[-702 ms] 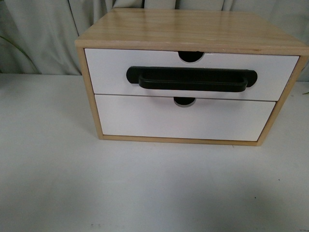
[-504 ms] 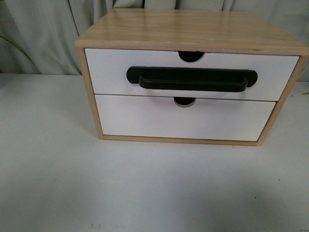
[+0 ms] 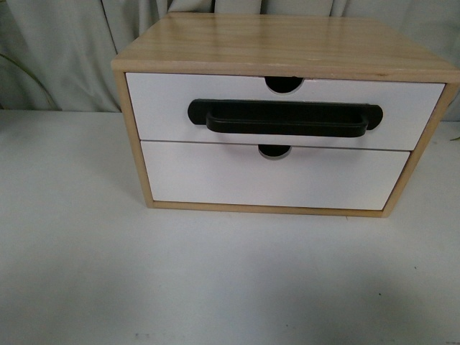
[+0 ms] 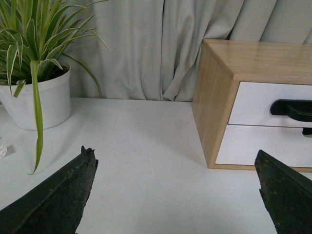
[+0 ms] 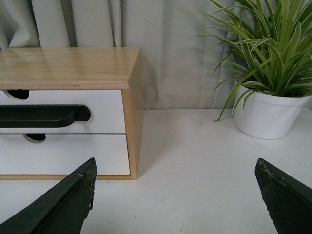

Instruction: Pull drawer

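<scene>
A light wooden cabinet (image 3: 284,43) stands on the white table, facing me. Its upper drawer (image 3: 158,108) has a white front, a long black bar handle (image 3: 285,117) and a half-round notch (image 3: 284,84) in its top edge; it sits flush in the cabinet. Neither arm shows in the front view. My left gripper (image 4: 175,163) is open over bare table, left of the cabinet (image 4: 214,107), with the handle's end (image 4: 292,108) in sight. My right gripper (image 5: 175,168) is open, right of the cabinet (image 5: 131,126); the handle (image 5: 44,116) shows there too.
Below the handled drawer sits a plain white drawer front (image 3: 273,180) with only a small notch. A potted striped plant (image 4: 34,92) stands left of the cabinet, another (image 5: 268,97) to its right. Grey curtains (image 3: 65,50) hang behind.
</scene>
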Robot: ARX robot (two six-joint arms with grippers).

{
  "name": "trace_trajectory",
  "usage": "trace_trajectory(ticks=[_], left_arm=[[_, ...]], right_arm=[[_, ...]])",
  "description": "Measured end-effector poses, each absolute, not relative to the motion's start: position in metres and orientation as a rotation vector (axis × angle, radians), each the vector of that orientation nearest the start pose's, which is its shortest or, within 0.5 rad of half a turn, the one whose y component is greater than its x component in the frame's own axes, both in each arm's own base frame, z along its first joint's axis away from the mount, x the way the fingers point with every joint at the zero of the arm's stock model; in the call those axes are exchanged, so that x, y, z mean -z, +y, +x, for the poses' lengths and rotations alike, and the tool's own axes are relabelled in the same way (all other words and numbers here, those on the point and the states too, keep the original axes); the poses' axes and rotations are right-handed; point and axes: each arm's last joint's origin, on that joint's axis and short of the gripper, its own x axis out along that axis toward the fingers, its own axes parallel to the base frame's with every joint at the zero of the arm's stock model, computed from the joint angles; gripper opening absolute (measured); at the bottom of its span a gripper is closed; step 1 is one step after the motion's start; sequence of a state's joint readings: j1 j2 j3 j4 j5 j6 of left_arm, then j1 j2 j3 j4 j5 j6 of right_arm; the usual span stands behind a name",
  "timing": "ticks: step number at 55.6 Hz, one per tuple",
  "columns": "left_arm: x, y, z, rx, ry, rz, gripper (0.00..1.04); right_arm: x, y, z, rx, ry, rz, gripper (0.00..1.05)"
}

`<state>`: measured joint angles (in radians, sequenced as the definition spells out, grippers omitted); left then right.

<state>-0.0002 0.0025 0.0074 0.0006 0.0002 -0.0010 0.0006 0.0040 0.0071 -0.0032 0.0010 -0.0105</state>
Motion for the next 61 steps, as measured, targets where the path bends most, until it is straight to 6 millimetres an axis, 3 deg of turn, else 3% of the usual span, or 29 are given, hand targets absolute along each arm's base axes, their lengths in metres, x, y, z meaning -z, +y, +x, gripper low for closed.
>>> trace_trajectory(ticks=[33, 40, 49, 61], left_arm=[[-0.166, 0.000, 0.097, 0.000, -0.006, -0.001, 0.98], [-0.164, 0.000, 0.101, -0.008, 0.028, -0.023, 0.98], [-0.172, -0.006, 0.115, 0.181, 0.069, 0.041, 0.98], [-0.198, -0.015, 0.143, 0.490, 0.057, 0.325, 0.98]], right_arm=[[-0.165, 0.000, 0.098, 0.000, 0.000, -0.010, 0.96], [-0.166, 0.004, 0.100, 0.081, 0.125, -0.018, 0.96], [-0.185, 0.013, 0.112, -0.098, 0.228, -0.125, 0.96], [-0.211, 0.018, 0.139, -0.296, 0.365, -0.279, 0.96]])
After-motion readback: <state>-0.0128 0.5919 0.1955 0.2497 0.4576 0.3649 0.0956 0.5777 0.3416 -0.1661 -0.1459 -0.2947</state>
